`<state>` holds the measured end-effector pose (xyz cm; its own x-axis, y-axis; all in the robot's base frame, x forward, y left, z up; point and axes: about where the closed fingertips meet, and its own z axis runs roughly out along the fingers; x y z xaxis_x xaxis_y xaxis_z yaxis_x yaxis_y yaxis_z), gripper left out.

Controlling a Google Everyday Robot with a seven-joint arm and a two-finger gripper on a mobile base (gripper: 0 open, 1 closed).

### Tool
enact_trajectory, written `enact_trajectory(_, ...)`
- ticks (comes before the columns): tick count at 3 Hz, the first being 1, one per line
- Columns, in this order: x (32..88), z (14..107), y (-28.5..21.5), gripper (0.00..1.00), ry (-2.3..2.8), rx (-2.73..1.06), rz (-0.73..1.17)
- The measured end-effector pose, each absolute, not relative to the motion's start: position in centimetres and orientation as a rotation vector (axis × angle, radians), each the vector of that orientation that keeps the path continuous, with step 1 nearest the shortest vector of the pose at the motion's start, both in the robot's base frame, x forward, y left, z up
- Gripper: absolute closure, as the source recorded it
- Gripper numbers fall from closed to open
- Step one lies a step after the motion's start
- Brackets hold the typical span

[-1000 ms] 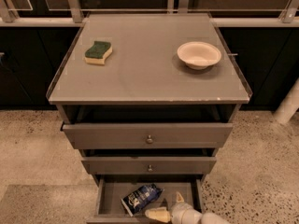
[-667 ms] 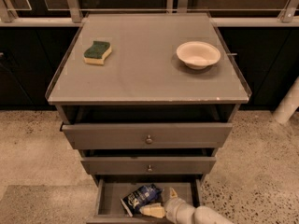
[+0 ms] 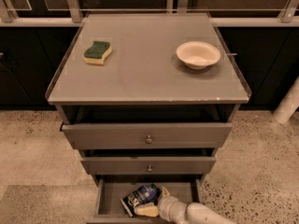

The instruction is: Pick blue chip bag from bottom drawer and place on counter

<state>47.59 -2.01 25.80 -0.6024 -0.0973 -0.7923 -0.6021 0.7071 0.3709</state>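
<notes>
The blue chip bag (image 3: 139, 197) lies in the open bottom drawer (image 3: 106, 200), left of its middle. My gripper (image 3: 151, 200) reaches into the drawer from the lower right on a white arm. It is open, with one cream finger (image 3: 146, 211) along the bag's near edge and the other by the bag's right end. The bag rests on the drawer floor. The counter (image 3: 149, 64) is the grey top of the cabinet above.
A green-and-yellow sponge (image 3: 97, 52) lies at the counter's left and a white bowl (image 3: 198, 54) at its right. Two knobbed drawers (image 3: 148, 135) above the bottom drawer stand slightly open. A white pipe (image 3: 287, 104) stands at the right on the speckled floor.
My gripper has moved left and further into the drawer, from beside the bag to around its right end. The bag has stayed in place.
</notes>
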Motion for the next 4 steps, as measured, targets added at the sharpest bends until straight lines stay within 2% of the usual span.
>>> enact_trajectory(3, 51.7, 21.6, -4.0, 0.0, 2.169, -0.528, 0.695)
enact_trajectory(4, 53.3, 19.4, -2.5, 0.0, 2.168, -0.525, 0.72)
